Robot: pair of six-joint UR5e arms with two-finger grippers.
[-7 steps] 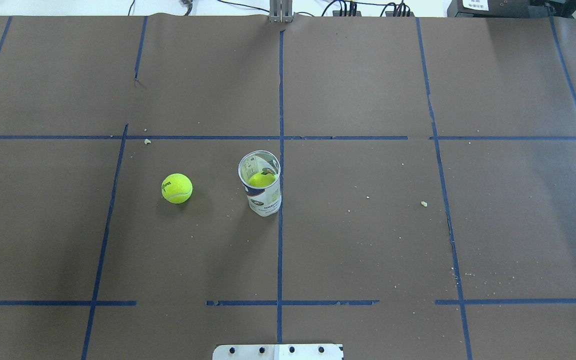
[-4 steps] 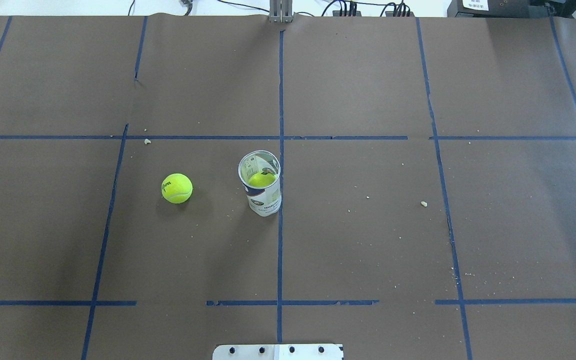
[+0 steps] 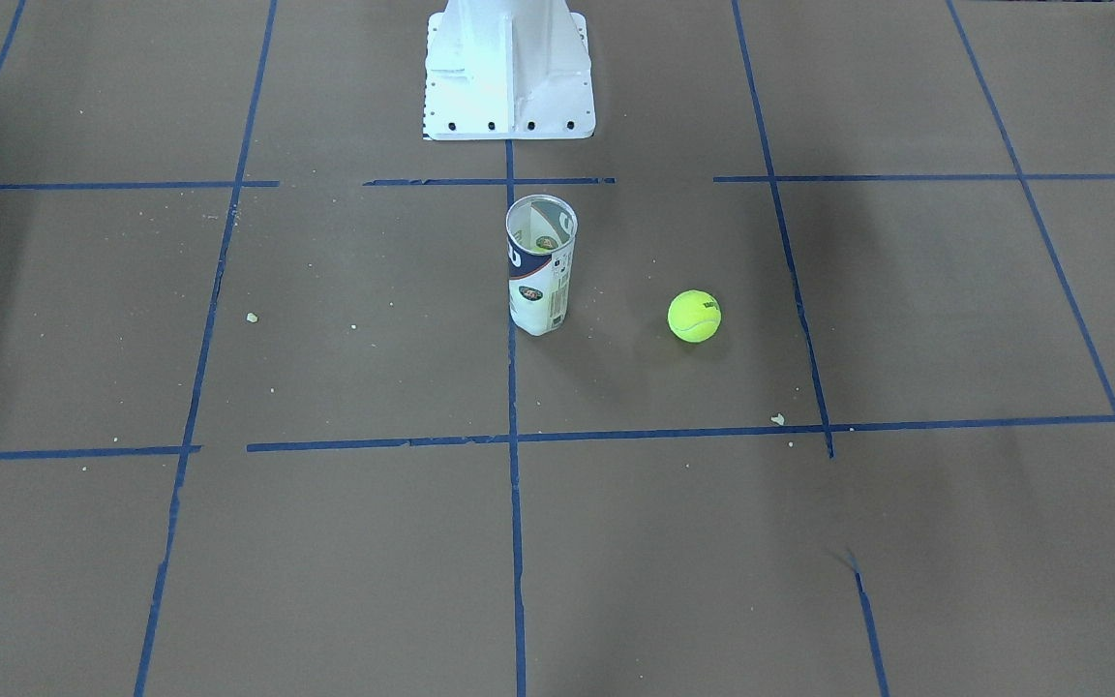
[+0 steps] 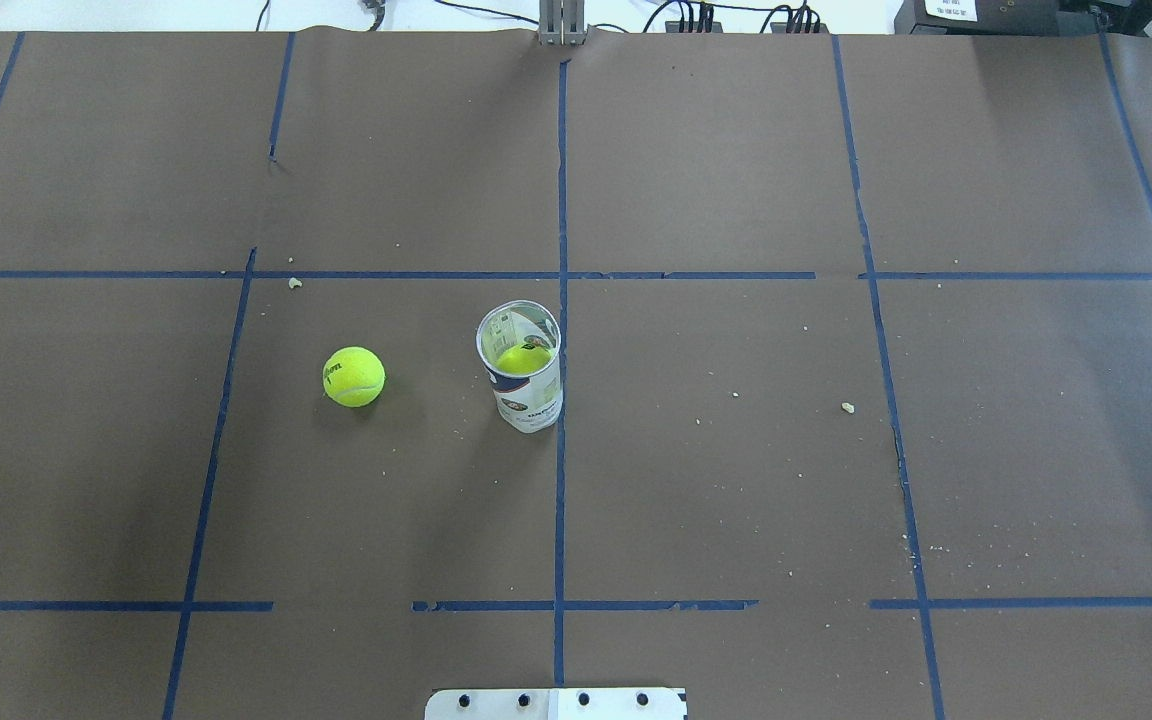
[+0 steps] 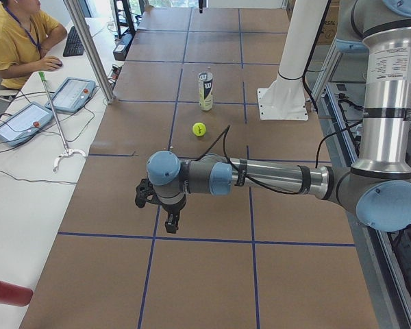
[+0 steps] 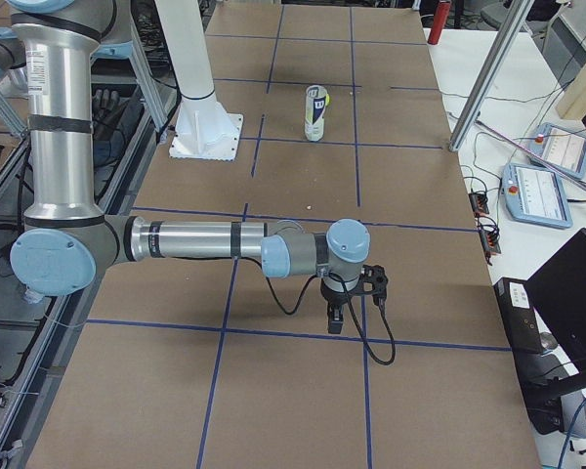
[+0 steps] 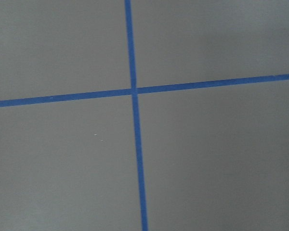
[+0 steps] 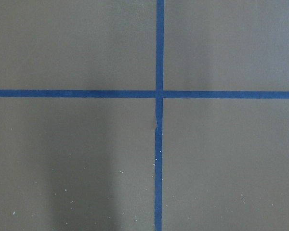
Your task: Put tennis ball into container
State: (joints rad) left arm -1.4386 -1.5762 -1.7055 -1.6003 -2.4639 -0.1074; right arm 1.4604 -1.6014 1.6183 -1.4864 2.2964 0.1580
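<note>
One tennis ball (image 4: 354, 377) lies loose on the brown paper-covered table (image 4: 736, 480), on the robot's left of the container (image 4: 521, 385) and apart from it, with bare paper between them. The container stands upright with its mouth open, its base just beside the blue tape line (image 4: 560, 500) that runs down the table's middle. A second ball (image 4: 523, 359) sits inside it. The white robot base (image 3: 509, 68) stands behind the can, on the robot's side. Both arms stretch out low toward the table's ends, well apart from ball and can. The left gripper (image 5: 157, 209) and the right gripper (image 6: 356, 298) each show only in a side view, but their jaws stand apart. Each wrist camera sees only paper and two crossing tape lines.
</note>
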